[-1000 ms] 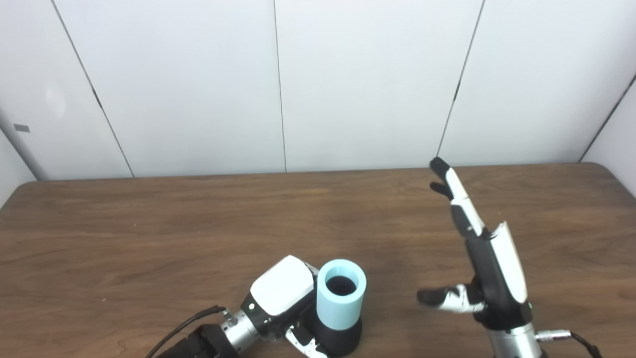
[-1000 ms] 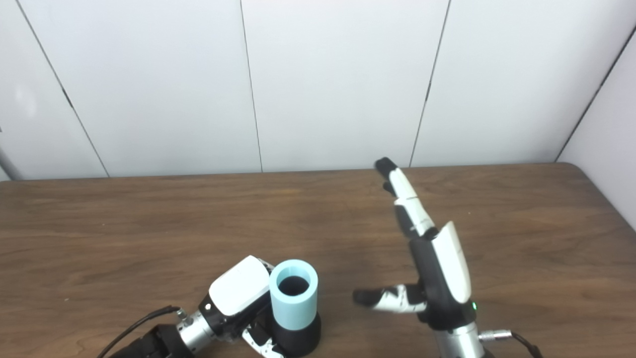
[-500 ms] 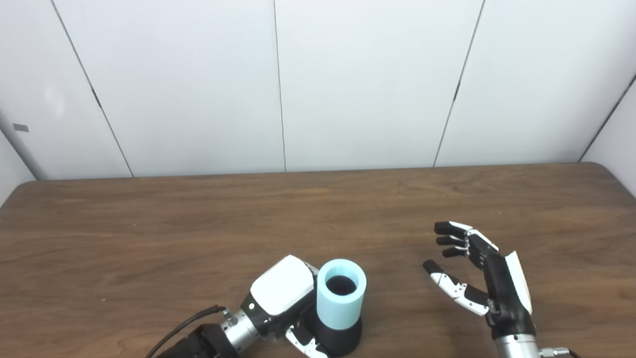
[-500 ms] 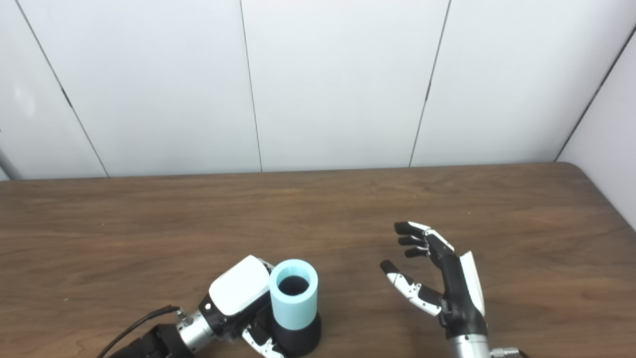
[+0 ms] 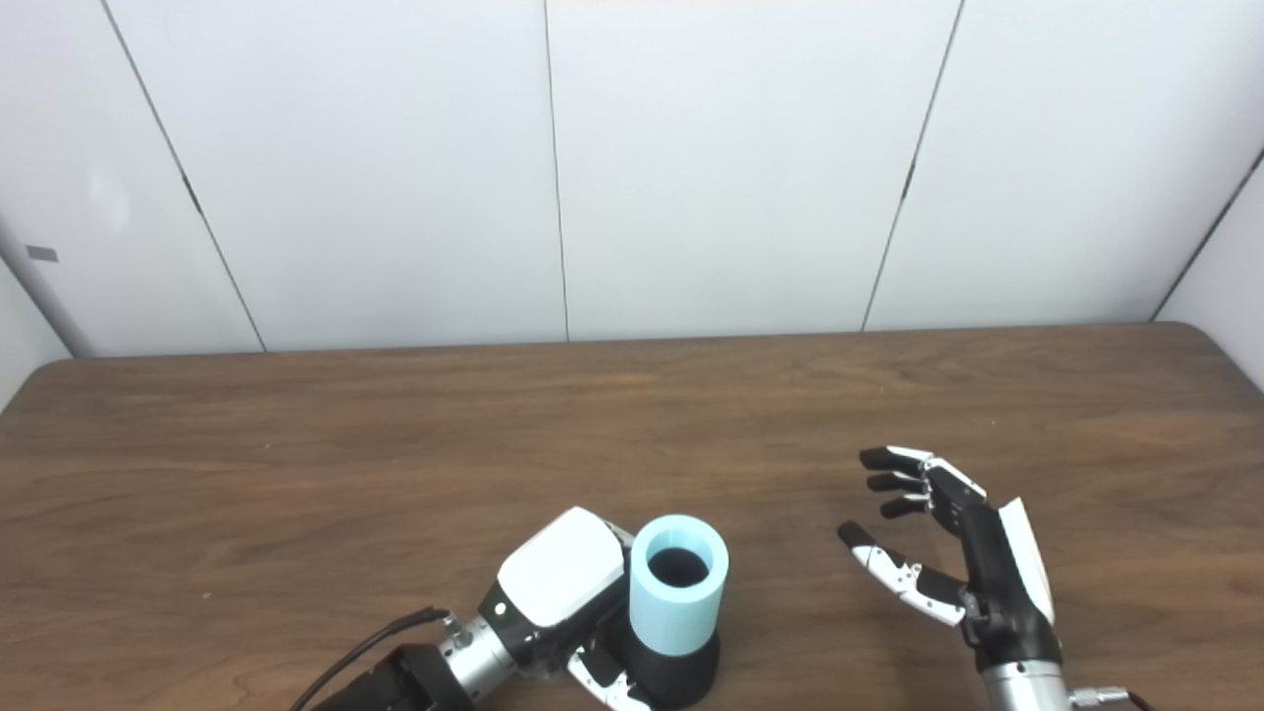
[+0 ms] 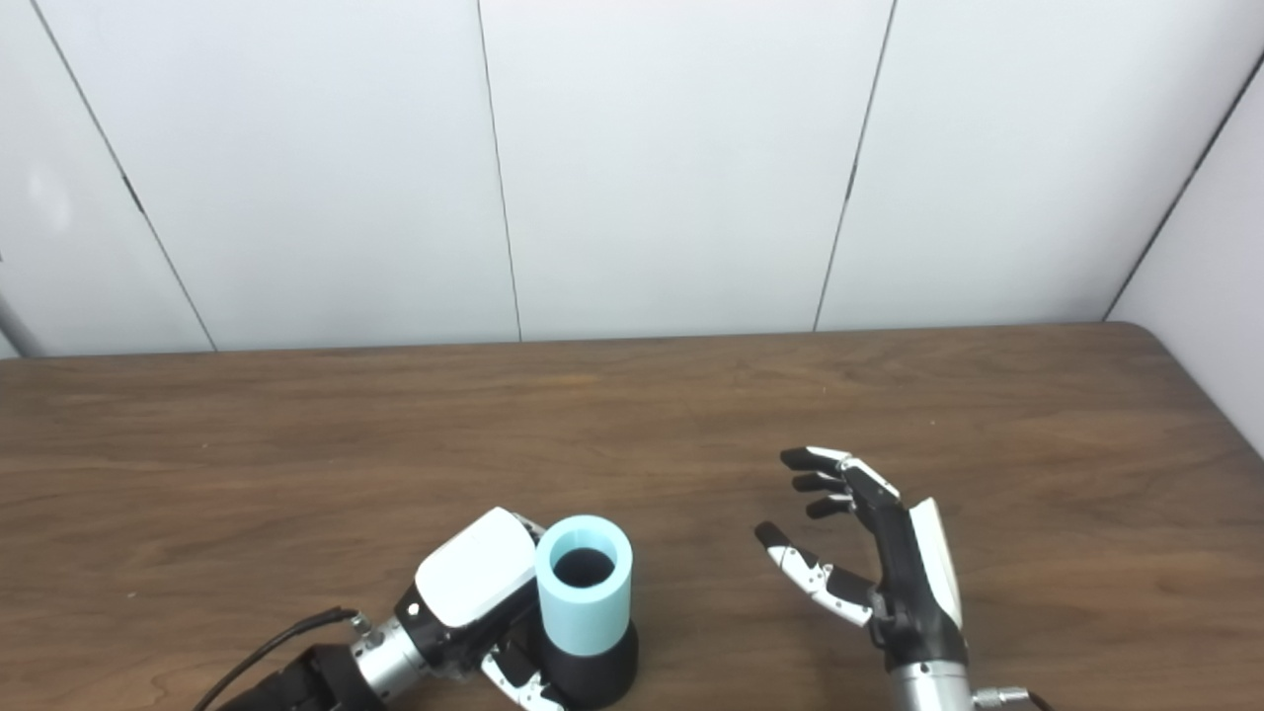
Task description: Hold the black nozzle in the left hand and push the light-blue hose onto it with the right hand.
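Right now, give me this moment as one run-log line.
left hand: shut on black nozzle | light-blue hose: seated upright on nozzle | right hand: open, empty, apart from hose, above table

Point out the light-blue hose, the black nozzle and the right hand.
light-blue hose (image 5: 674,610): left eye view, outer wall.
black nozzle (image 5: 686,671): left eye view, base below the hose.
right hand (image 6: 904,573): right eye view, palm.

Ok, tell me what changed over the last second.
The right hand came down from a raised, fingers-up pose to hang low near the table, fingers apart and partly curled, holding nothing. The left hand stayed shut on the black nozzle, with the light-blue hose standing upright on it as before.
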### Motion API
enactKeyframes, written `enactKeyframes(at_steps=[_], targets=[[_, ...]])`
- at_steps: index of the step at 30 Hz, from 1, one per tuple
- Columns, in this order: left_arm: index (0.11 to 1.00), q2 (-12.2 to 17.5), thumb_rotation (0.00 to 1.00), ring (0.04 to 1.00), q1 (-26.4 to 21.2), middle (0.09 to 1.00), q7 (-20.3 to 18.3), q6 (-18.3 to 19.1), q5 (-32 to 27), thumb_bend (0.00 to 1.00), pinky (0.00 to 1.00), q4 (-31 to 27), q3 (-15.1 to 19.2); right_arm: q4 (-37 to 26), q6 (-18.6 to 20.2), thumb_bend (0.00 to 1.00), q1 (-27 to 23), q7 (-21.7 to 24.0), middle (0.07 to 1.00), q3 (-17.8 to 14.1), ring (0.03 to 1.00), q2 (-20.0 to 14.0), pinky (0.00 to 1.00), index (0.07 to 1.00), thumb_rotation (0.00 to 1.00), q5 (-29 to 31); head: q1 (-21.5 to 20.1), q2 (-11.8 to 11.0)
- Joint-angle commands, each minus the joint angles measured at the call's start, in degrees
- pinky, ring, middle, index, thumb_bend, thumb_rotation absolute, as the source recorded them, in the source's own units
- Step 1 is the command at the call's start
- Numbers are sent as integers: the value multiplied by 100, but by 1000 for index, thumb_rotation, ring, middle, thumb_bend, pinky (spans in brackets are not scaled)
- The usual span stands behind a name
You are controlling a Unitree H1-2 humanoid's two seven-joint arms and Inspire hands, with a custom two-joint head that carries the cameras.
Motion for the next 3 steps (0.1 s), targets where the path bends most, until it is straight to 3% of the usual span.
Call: enactKeyframes(at_steps=[1, 3], targets=[[471, 163, 0, 581, 465, 510, -812, 109, 409, 517, 478, 241, -338, -160, -58, 269, -138, -120, 711, -26, 671, -37, 554, 672, 212, -70, -2, 5], [474, 168, 0, 601, 480, 510, -780, 208, 536, 521, 500, 215, -329, -174, -44, 269, -131, -114, 714, -26, 680, -32, 566, 668, 235, -70, -1, 7]])
